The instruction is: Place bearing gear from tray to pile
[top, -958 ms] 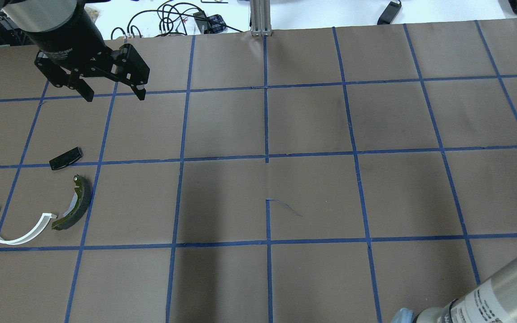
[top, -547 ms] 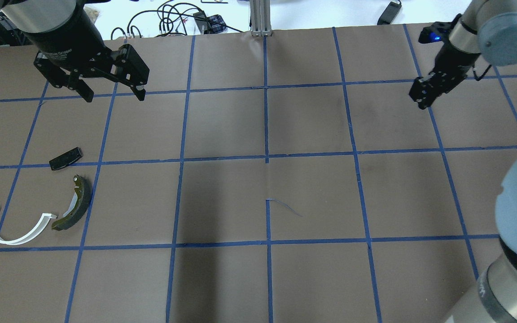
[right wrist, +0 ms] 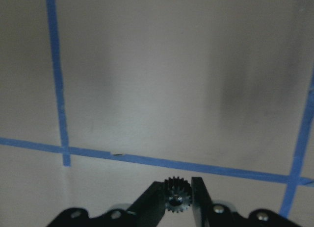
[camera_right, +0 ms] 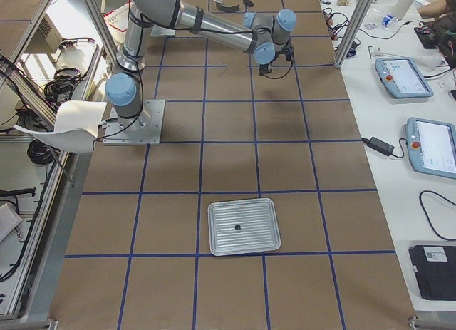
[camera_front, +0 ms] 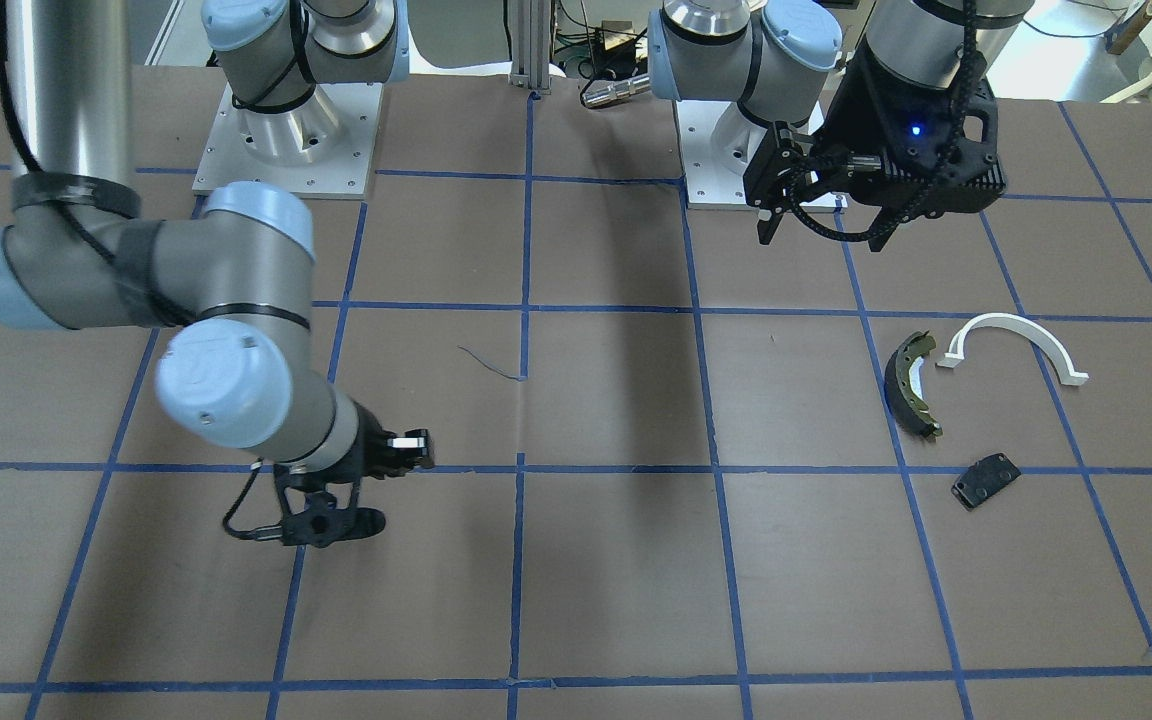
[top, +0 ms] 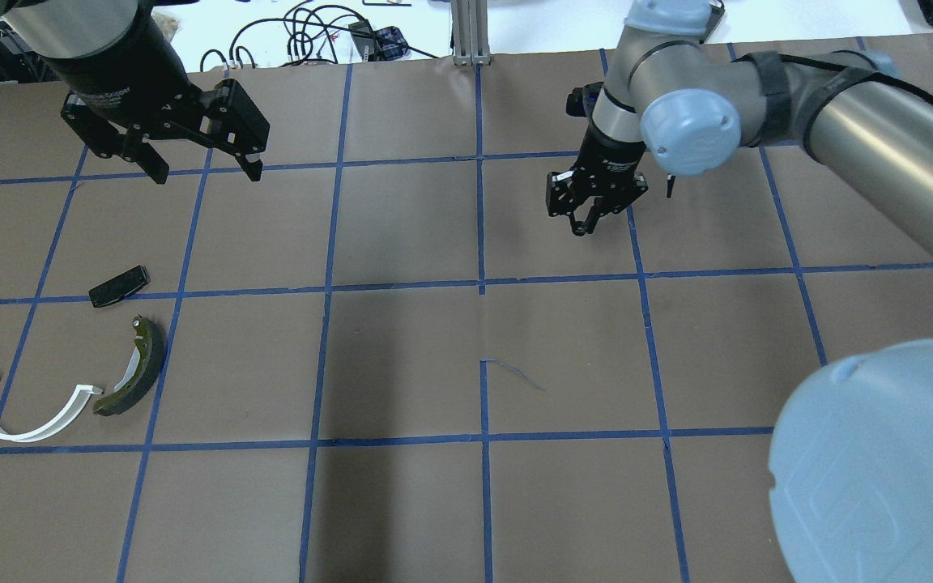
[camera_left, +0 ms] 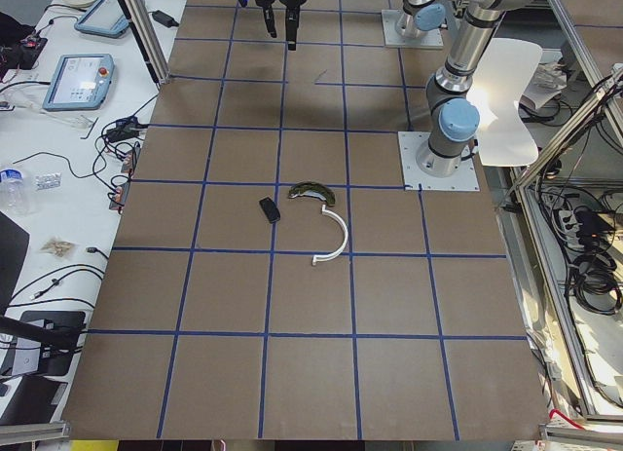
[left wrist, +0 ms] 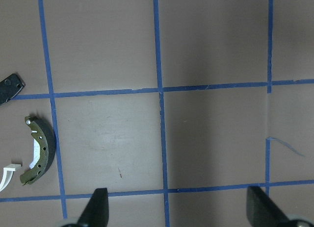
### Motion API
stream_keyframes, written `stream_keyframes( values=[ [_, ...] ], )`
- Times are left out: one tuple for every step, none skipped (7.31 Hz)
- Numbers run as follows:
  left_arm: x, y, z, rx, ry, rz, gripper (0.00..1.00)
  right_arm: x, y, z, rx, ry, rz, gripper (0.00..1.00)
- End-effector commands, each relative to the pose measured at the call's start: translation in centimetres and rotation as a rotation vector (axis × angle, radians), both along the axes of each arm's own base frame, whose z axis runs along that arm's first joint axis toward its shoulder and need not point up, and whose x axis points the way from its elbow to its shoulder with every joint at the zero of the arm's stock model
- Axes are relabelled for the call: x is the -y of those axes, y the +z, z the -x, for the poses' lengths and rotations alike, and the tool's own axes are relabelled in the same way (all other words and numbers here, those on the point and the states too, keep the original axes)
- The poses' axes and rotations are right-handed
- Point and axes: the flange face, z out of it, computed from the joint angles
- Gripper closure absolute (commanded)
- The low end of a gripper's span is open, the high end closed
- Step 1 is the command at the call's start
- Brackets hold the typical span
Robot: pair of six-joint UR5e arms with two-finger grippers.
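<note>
Pick done: right hand (top: 586,225) clamps bearing gear (right wrist: 177,193), upper centre-right, well apart from tray (camera_right: 221,237) | remaining: carry to pile (top: 138,364) lower left, release | left hand (top: 207,172) wide, empty.

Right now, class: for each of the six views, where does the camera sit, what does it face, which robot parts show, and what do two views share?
Overhead: behind the robot, looking down; left gripper, right gripper.
Front-facing: across the table, facing both bases.
Exterior left: end beside the pile, looking along; both bases.
Exterior right: opposite end, tray nearest; right arm.
Left wrist: looks down; open fingertips.
Right wrist: looks down; fingers shut on gear.
Shared: overhead and left wrist both show the brake shoe.
</note>
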Motion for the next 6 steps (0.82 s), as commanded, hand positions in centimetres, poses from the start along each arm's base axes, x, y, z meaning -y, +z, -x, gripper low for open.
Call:
stream_keyframes(
  values=[
    [0.0, 0.0, 0.0, 0.0, -0.001, 0.0, 0.0, -5.1, -2.7, -9.5, -0.019, -0.041, 0.021, 1.0],
    [0.1, 0.1, -0.2, 0.002, 0.004, 0.002, 0.0, -7.2, -4.3, -11.1, -0.016, -0.044, 0.034, 1.0],
    [0.1, 0.1, -0.2, 0.0, 0.002, 0.002, 0.0, -8.6, -5.8, -11.2, -0.015, -0.05, 0.037, 1.0],
    [0.1, 0.2, -0.1, 0.0, 0.001, 0.003, 0.0, -10.3, -6.5, -12.8, 0.014, -0.038, 0.015, 1.0],
    [0.1, 0.2, 0.0, 0.0, 0.001, 0.003, 0.0, -11.1, -6.4, -14.2, 0.015, -0.067, 0.017, 1.0],
    [0.1, 0.4, 0.0, 0.0, 0.001, 0.006, 0.0, -11.3, -6.7, -14.7, 0.021, -0.068, 0.029, 1.0]
  ],
)
